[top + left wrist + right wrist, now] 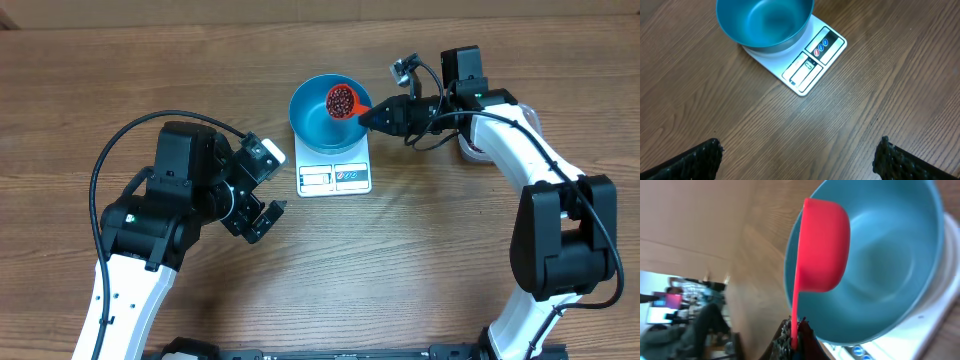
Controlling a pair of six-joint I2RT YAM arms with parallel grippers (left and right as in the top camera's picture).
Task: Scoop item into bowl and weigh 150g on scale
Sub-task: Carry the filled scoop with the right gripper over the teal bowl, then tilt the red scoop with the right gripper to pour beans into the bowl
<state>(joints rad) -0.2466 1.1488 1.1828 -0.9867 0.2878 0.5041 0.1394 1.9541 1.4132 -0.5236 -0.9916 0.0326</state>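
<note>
1. The beans [340,100] are tiny, loose and light. I judge they will roll and spill at any tilt, so they travel only inside the red scoop [346,103].
2. They lie heaped in the scoop, over the blue bowl [312,130], upper middle of the overhead frame.
3. The scoop looks like stiff, light plastic, and its thin handle is the place to hold it. The right gripper [374,116] is clamped there.
4. The bowl sits on the white scale [335,178], and no beans show inside it.
5. The right arm reaches in from the bottom edge, at the right. The left gripper [268,220], just left of the centre, has its jaws wide apart and holds nothing.
</note>
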